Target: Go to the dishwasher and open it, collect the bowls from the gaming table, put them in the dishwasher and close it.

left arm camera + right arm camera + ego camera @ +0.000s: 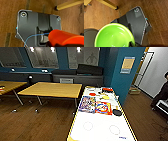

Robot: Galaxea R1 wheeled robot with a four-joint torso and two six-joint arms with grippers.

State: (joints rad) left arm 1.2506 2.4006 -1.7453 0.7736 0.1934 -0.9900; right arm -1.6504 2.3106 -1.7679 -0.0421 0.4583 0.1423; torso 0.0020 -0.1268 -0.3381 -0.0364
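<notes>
We cannot tell how either hand's grip stands, our lime green bowl [114,36] cut off low in the right wrist view, a red bowl [65,38] likewise in the left, above wooden floor [99,16].

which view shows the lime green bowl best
The right wrist view: the lime green bowl sits close up, its glossy inside facing the camera. The head view takes in the gaming table; the left wrist view has a red-orange object instead.
</notes>
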